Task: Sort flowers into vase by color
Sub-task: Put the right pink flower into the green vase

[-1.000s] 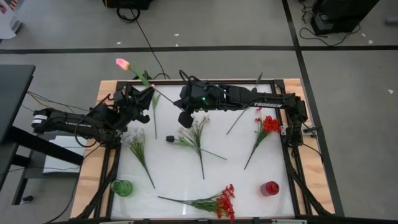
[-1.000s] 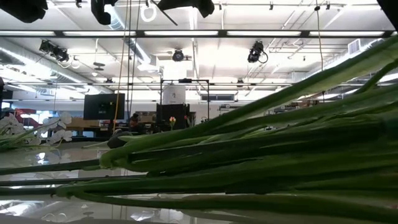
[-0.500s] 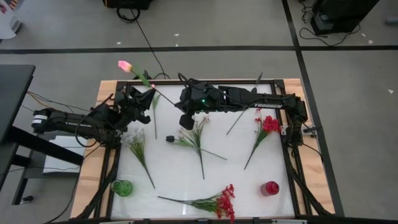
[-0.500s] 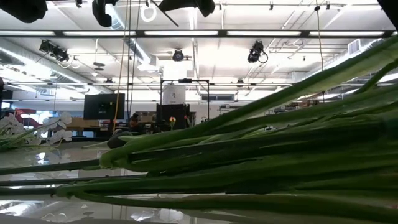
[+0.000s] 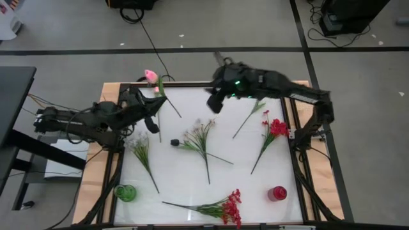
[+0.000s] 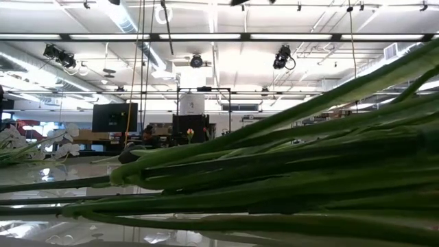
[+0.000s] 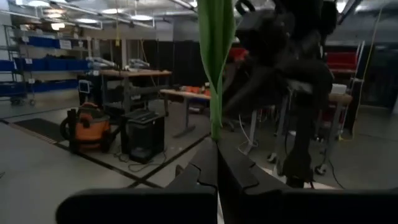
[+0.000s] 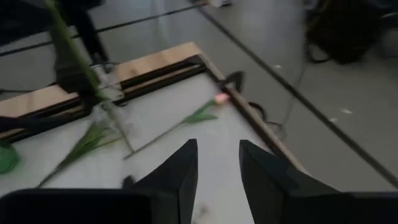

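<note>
My left gripper (image 5: 155, 101) is shut on a pink rosebud flower (image 5: 151, 76) above the table's far left corner; its green stem (image 7: 214, 68) rises from the shut fingertips. My right gripper (image 5: 214, 102) (image 8: 217, 163) hangs open and empty over the far middle, apart from the flower. A second pink rosebud (image 8: 220, 98) lies flat on the table by the far edge. A green vase (image 5: 126, 192) stands near left and a red vase (image 5: 277, 193) near right. My left gripper pinches the rosebud's thin green stem (image 7: 215, 134) between its two fingers, about midway along it. The fingers reach out roughly level from the table's left and lie across the stem. The flower is lifted clear and slanted, bud toward the far edge, lower end (image 5: 179, 116) over the table.
Lying flat on the white tabletop are a white sprig (image 5: 140, 150), a pale pink sprig (image 5: 199, 137), a leafy stem (image 5: 246, 121), a red spray (image 5: 275, 131) and another red spray (image 5: 223, 207). A small dark object (image 5: 174, 142) lies mid-table. Green stems (image 6: 274, 185) fill the low view.
My right gripper has let go of the rosebud's stem and drawn back up and toward the far right. My left gripper now has the flower alone and has tipped upward. The flower has swung round, its bud moving right, from beyond the far left corner to just past the far edge.
</note>
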Robot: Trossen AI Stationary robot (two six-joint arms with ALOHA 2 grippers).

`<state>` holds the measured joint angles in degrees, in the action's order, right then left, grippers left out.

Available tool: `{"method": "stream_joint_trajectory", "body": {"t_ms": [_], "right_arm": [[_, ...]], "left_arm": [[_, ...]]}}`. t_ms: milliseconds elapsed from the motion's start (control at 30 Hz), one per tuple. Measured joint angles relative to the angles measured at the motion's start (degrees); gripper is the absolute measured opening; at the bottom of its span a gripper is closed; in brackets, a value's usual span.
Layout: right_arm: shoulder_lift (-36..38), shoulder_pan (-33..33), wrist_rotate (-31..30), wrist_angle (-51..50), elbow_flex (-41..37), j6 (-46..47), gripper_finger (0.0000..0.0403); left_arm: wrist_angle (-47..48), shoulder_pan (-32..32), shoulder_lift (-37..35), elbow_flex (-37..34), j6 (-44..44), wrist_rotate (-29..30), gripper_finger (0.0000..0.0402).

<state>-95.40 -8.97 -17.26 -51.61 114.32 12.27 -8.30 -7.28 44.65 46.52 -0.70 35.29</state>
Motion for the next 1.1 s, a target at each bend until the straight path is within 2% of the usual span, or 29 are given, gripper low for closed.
{"method": "stream_joint_trajectory", "body": {"t_ms": [67, 167, 367, 467, 533, 633, 733, 867, 1100], "right_arm": [[2.87, -0.38, -2.45, -1.58, -1.15, 0.00, 0.0126], [9.38, -0.76, -5.38, -1.14, -7.57, 0.89, 0.0123], [27.02, -0.81, -6.24, 10.27, -30.49, 2.73, 0.0121], [35.59, 0.31, -1.84, 17.50, -40.67, 1.33, 0.0120], [40.51, 0.80, 4.20, 22.46, -46.29, 0.46, 0.0116], [46.35, 0.76, 12.62, 28.20, -52.73, 0.23, 0.0101], [50.55, 0.75, 19.00, 29.76, -57.22, -0.78, 0.0081], [54.41, 0.81, 22.50, 30.06, -61.28, -3.72, 0.0063], [56.53, 0.81, 22.86, 31.14, -62.60, -4.09, 0.0059]], "left_arm": [[2.39, -0.14, -0.11, 1.47, 0.10, 0.26, 0.0001], [3.83, -0.12, -0.66, 1.57, 2.01, 0.80, 0.0001], [4.61, -0.07, -0.68, -0.77, 5.48, 1.29, 0.0000], [5.35, 0.06, -0.38, -1.18, 4.42, 1.02, 0.0000], [6.41, 0.08, -0.03, -1.24, 3.28, 0.03, 0.0000], [7.48, 0.26, 1.06, -1.29, 2.94, -0.35, 0.0000], [7.46, 0.94, 2.20, -1.33, 2.96, -0.55, 0.0000], [7.53, 2.07, 2.98, -1.31, 4.59, -0.54, 0.0000], [7.59, 3.01, 2.98, -1.31, 5.79, -0.63, 0.0000]]}}
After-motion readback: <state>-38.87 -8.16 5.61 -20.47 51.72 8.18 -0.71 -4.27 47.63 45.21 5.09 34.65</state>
